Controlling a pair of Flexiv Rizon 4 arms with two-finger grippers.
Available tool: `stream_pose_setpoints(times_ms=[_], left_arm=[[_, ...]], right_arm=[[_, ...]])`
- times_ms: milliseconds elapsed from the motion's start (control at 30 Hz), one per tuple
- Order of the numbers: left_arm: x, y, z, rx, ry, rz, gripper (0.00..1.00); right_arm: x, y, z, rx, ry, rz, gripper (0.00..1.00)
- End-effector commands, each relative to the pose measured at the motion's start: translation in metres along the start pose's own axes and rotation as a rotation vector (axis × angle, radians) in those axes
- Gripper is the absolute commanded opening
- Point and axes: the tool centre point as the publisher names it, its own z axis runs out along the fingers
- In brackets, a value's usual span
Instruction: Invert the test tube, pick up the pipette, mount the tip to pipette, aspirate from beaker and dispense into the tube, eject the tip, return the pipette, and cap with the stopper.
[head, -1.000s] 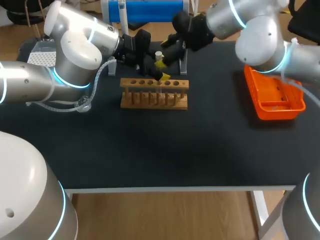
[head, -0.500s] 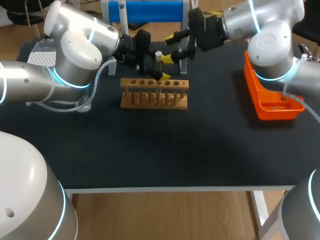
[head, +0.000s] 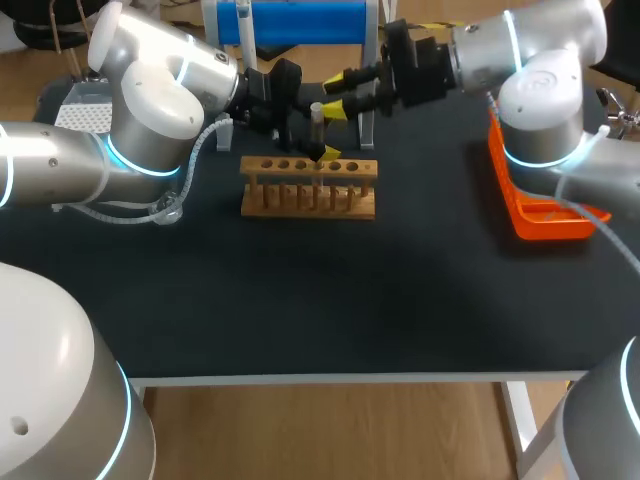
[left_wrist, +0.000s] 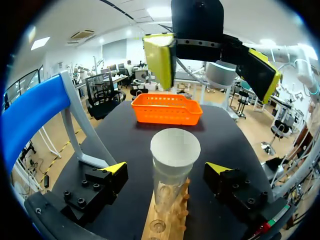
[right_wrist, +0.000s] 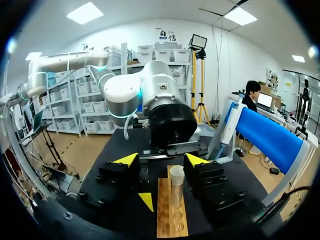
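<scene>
A clear test tube (head: 317, 118) topped by a white stopper (left_wrist: 175, 148) stands upright in the wooden rack (head: 309, 188). My left gripper (head: 316, 138) is open, with a yellow-tipped finger on each side of the tube and a gap at both sides in the left wrist view (left_wrist: 166, 168). My right gripper (head: 336, 97) hovers just right of the tube's top, open with nothing between its fingers. In the right wrist view the tube (right_wrist: 176, 186) stands just ahead of that gripper (right_wrist: 161, 160), with my left arm (right_wrist: 165, 110) behind it.
An orange basket (head: 545, 195) sits at the table's right side. A blue pipette stand (head: 290, 20) is at the back, close behind both grippers. A white tip box (head: 85, 112) lies at the back left.
My right gripper has risen slightly beside the tube's top, leaving the white stopper on it, and its fingers have come closer together. The left arm has not moved.
</scene>
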Motion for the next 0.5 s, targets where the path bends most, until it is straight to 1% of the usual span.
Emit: stream_pose_setpoints(times_ms=[33,500], left_arm=[[-0.0009,-0.0008,-0.0001,-0.004,0.003,-0.001,1.0],[-0.0009,-0.0008,-0.0001,-0.004,0.003,-0.001,1.0]], right_arm=[[-0.0019,0.0003,0.0025,-0.006,0.007,-0.002,0.0],[-0.0054,0.0017,0.0098,-0.06,0.027,-0.005,0.0]])
